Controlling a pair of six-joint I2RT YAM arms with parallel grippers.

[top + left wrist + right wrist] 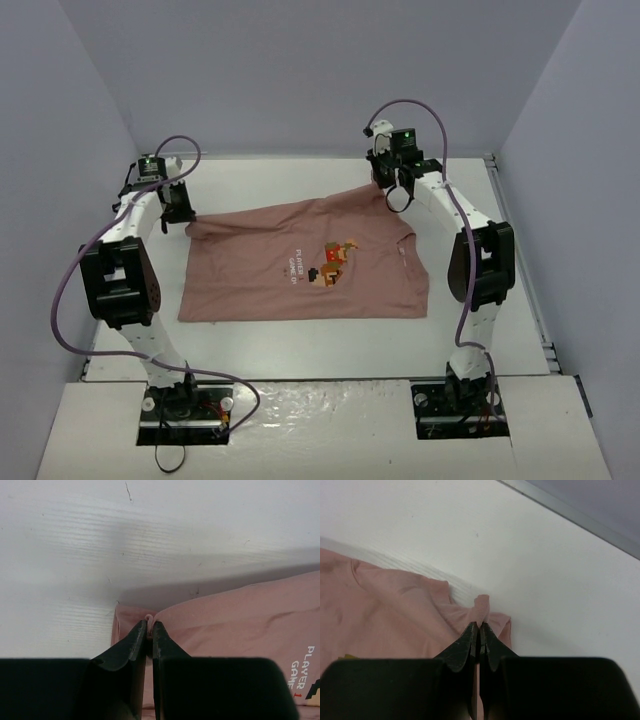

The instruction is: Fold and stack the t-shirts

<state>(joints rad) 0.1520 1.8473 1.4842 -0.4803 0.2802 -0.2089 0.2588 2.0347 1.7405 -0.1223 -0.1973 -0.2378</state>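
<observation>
The dusty-pink t-shirt (pixel 300 265) lies on the white table, chest graphic (pixel 333 262) and white lettering facing up. My left gripper (pixel 180 212) is shut on the shirt's far left corner; the left wrist view shows pink cloth (pixel 235 625) pinched between the black fingers (pixel 131 647). My right gripper (pixel 393 190) is shut on the far right corner and holds it raised off the table. In the right wrist view a tuft of the shirt (pixel 481 605) sticks out past the fingertips (pixel 490 640). The near edge lies flat.
The white table (pixel 300 175) is enclosed by grey walls at the back and sides. A metal rail (pixel 520 250) runs along the right edge. Both arm bases (pixel 185 405) are bolted at the near edge, with purple cables looping above each arm.
</observation>
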